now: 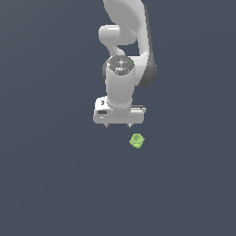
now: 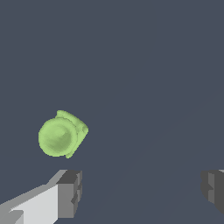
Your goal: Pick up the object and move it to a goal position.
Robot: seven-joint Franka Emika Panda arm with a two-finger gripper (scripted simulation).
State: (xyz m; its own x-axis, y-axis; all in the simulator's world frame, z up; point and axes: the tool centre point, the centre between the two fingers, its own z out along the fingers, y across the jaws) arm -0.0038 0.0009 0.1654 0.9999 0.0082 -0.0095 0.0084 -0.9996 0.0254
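Gripper (image 1: 118, 125) of the single white arm (image 1: 123, 55) hangs with its two fingers set wide apart and nothing between them — the wrist view shows one dark pad (image 2: 70, 192) and the other at the opposite edge of the frame, with bare surface in the gap. One lime-green object (image 1: 136, 141), small and chunky with a rounded hollow, lies on the plain dark floor (image 1: 46, 184), near the gripper but not touching it; in the exterior view it sits toward that view's right of the fingertips and nearer the camera. In the wrist view the object (image 2: 62, 135) lies outside the gap, beyond one pad rather than between the two. The step in hand appears to be the approach — judged well done if the gripper is first shifted sideways until the object is centred between the pads, then lowered straight, and closed only once both pads flank it, since an off-centre descent could knock so small a piece away. Count: one arm, one gripper, two fingers, one object; no goal marker is visible.
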